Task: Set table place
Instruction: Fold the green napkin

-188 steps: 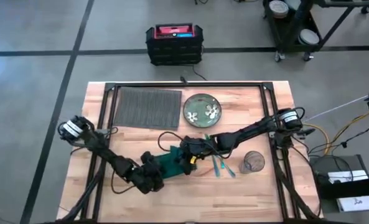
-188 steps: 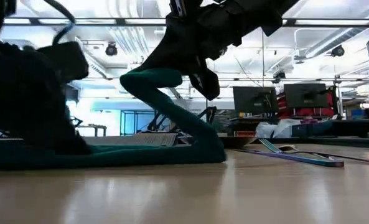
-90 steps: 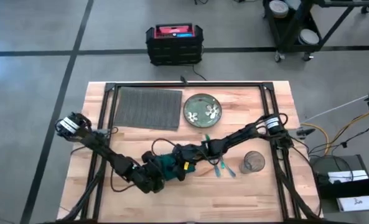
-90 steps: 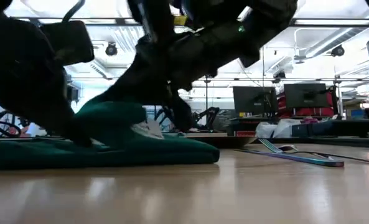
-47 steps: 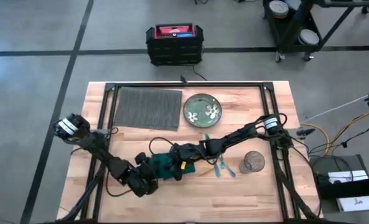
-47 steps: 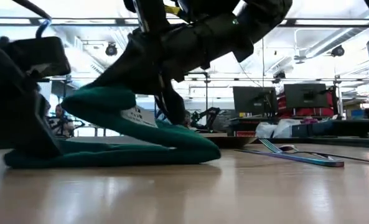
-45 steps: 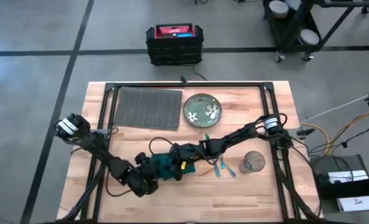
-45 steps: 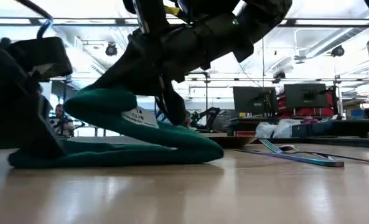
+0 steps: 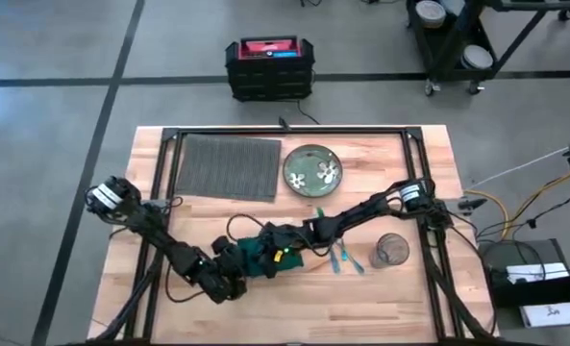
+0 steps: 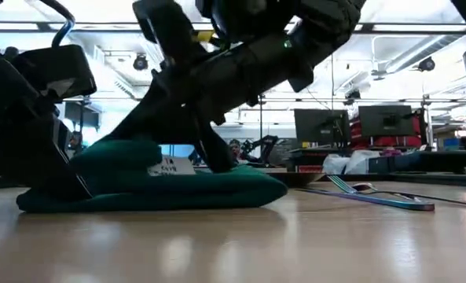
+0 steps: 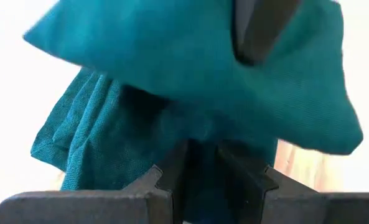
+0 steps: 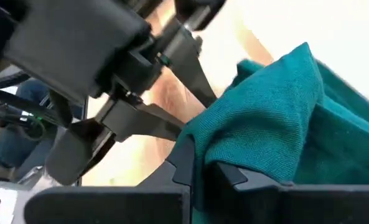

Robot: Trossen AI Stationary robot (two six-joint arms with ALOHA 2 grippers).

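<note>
A dark green napkin (image 9: 259, 253) lies folded over on the light-wood table (image 9: 381, 298), near its front middle. My left gripper (image 9: 233, 262) is shut on the napkin's left end. My right gripper (image 9: 271, 252) reaches in from the right and is shut on the upper layer. In the low view the napkin (image 10: 162, 185) is a low mound with a white tag on top. The dark grey ribbed placemat (image 9: 229, 165) lies flat at the far left, apart from both grippers. My left gripper pinches the napkin's edge (image 11: 200, 134) between its two fingers, at the end toward the table's left. The fingers come in low and slanting down. The cloth bunches in folds just past the fingertips and rests on the table. My right gripper pinches a folded edge of the napkin's upper layer (image 12: 234, 149) between its two fingers. The fingers (image 10: 214, 157) slant down from the table's right. The held layer lies over the lower layer, which rests on the table.
A green flowered plate (image 9: 311, 168) sits right of the placemat. Cutlery (image 9: 338, 255) lies right of the napkin, and a glass (image 9: 391, 250) stands beyond it. A black frame rail (image 9: 285, 133) runs along the table's far edge. A black and red case (image 9: 268, 65) stands on the floor.
My right gripper has come down with the napkin's upper layer. The fold stood raised a second or two ago and now lies flatter on the lower layer. Both grippers have kept their hold.
</note>
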